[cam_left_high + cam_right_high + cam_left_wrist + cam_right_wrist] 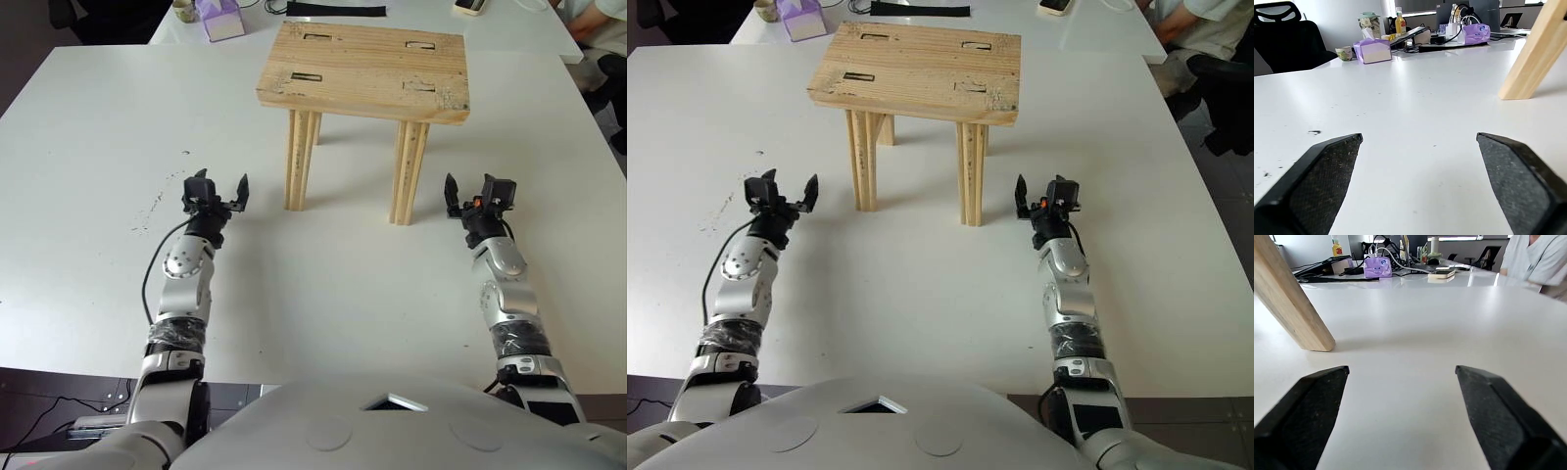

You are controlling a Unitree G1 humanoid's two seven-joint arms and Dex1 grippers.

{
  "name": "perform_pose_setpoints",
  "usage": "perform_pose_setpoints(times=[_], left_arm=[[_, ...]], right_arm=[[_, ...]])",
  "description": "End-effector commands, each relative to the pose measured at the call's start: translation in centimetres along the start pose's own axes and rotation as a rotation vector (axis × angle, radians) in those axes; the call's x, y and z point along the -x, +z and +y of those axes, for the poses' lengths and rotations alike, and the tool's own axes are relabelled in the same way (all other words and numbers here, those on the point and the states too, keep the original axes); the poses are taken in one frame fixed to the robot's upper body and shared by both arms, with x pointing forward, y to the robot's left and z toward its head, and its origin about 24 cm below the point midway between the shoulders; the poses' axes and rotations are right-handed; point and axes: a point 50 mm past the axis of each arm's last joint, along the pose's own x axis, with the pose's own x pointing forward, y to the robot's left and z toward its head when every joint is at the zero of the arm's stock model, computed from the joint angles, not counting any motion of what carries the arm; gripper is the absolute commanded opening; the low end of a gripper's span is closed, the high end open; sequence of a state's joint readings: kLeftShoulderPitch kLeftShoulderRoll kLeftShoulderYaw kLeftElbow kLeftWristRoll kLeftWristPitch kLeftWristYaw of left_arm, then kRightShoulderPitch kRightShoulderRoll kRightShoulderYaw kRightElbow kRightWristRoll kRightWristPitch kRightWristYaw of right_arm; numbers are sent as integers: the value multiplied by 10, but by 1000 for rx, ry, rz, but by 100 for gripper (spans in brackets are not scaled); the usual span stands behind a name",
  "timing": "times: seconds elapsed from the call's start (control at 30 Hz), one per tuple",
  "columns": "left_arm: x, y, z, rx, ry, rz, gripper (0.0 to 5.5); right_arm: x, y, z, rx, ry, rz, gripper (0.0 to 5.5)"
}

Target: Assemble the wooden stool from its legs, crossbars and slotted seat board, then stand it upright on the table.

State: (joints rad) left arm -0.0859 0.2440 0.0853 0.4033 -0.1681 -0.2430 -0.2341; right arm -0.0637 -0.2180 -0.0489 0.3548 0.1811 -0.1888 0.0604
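The wooden stool [364,70] stands upright on the white table [98,117], its slotted seat board on top and its legs [301,157] resting on the tabletop. My left gripper [217,193] sits low over the table to the left of the stool's front left leg, open and holding nothing. To the right of the front right leg [409,171], my right gripper [468,194] is open and holding nothing too. A stool leg [1535,56] rises beyond the left fingers [1327,181]. Another leg [1290,301] stands past the right fingers [1498,411].
A purple tissue box [219,17] and a cup [182,10] stand at the table's far edge, with a dark flat item [335,11] behind the stool. A seated person [1200,24] is at the far right. Dark specks [152,208] mark the table left of my left arm.
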Motion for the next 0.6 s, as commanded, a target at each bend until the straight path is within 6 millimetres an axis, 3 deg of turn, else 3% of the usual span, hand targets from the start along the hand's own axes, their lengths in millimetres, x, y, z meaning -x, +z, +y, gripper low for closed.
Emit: perform_pose_setpoints(times=[0.03, 0.33, 0.47, 0.6], left_arm=[[2, -9, -15, 33, -50, 13, 431], [-22, -2, -32, 58, -40, -21, 431], [-25, -9, -34, 80, 36, -6, 431], [-25, -18, -49, 74, 69, 13, 431]], right_arm=[[-5, 3, 3, 60, -12, -51, 403], [-28, 3, 9, 135, -12, -80, 403], [-38, 5, 7, 154, -39, -78, 403], [-45, -1, 11, 139, -65, -34, 403]])
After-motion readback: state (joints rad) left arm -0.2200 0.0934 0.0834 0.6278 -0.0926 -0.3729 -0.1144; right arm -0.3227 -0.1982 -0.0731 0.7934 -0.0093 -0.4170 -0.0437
